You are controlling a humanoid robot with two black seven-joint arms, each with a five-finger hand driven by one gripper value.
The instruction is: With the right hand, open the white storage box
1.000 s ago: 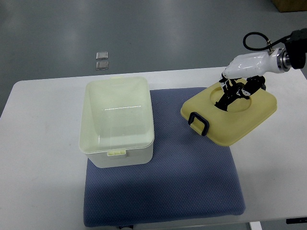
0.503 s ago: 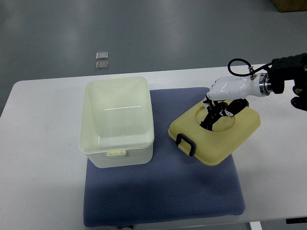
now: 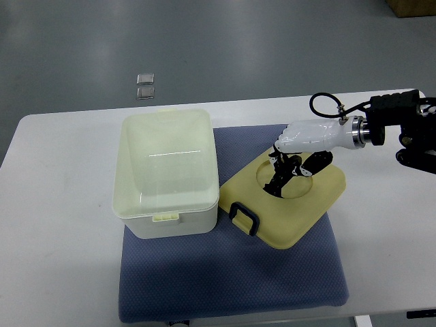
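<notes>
— Storage box [image 3: 167,174]: where does it stand?
— On the left part of the blue mat [image 3: 231,272], its left side hanging over the mat's left edge onto the white table [image 3: 61,238]. It is open, and the pale inside shows from above. A small latch tab sits on its near wall.
— And the lid [image 3: 286,204]?
— Yellowish, held just above the mat's right half, turned at an angle, with one corner close to the box's right wall. Its black handle [image 3: 244,218] points toward the near edge of the table, just beside the box's near right corner.
— What is the right hand [image 3: 300,146] doing?
— Its arm comes in from the right edge of the table. The white palm is above the lid, and the dark fingers [image 3: 281,178] curl down into the round recess in the lid's middle, clamped on the lid there.
— Anything else?
— Two small clear squares [image 3: 144,86] lie on the grey floor beyond the far edge of the table
</notes>
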